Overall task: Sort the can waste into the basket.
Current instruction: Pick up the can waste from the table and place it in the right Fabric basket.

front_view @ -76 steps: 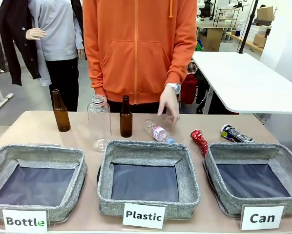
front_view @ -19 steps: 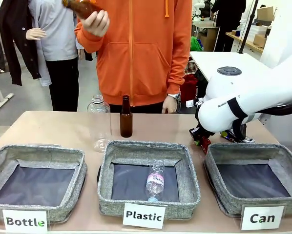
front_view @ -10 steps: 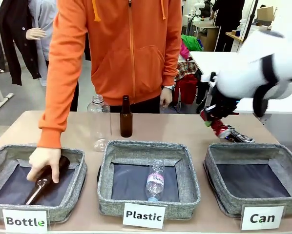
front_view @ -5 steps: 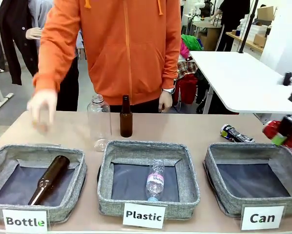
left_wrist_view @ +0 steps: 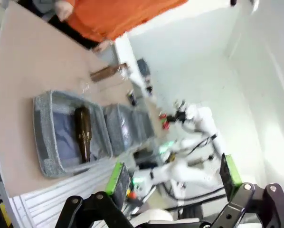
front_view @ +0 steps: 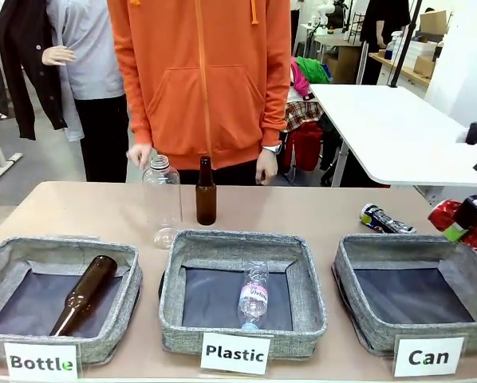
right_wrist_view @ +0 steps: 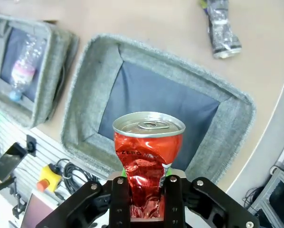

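Clamping the crushed red can (right_wrist_view: 148, 152) between the pads of the right gripper (right_wrist_view: 144, 183), aloft over the grey basket (right_wrist_view: 104, 61) marked Can. Leaves the silver can (front_view: 386, 219) flat on the table (front_view: 302, 207) just behind that basket. Holds the left gripper (left_wrist_view: 174, 175) spread wide, empty.

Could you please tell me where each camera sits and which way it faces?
Front view: fixed on the robot's side, facing the person in orange across the table; right gripper at picture right.
Left wrist view: high up, rolled, looking down past the open left gripper at the table.
Right wrist view: over the grey woven "Can" basket; right gripper clamps the crushed shiny red can.
Shared: front and right wrist views both show the crushed silver-and-black can.
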`<state>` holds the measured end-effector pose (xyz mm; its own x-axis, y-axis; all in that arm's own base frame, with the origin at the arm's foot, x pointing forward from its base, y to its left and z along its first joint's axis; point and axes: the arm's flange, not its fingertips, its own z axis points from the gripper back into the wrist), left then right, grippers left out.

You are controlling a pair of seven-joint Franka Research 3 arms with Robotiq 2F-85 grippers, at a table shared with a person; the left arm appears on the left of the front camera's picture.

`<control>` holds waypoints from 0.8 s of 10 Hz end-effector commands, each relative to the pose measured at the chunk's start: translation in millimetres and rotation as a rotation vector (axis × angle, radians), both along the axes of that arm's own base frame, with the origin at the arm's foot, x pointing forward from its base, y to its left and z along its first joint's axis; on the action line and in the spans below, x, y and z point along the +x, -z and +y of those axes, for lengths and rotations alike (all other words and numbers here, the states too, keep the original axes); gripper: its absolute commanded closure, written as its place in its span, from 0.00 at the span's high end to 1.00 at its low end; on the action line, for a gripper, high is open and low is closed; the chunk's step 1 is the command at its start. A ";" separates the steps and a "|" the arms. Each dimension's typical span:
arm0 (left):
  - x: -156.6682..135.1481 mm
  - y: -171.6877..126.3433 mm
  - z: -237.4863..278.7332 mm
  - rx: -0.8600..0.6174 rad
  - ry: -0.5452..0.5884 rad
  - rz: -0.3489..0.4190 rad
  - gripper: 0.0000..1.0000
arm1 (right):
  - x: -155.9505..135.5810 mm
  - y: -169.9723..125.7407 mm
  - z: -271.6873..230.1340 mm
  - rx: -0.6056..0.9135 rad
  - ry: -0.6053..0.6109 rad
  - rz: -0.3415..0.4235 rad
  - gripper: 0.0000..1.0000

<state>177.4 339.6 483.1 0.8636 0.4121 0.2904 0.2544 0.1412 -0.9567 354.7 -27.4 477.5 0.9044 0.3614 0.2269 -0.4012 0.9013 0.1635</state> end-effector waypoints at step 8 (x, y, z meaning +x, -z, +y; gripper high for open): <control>51.0 52.3 -219.4 0.349 0.331 0.086 1.00 | 9.4 54.6 48.5 0.046 -0.067 0.050 0.34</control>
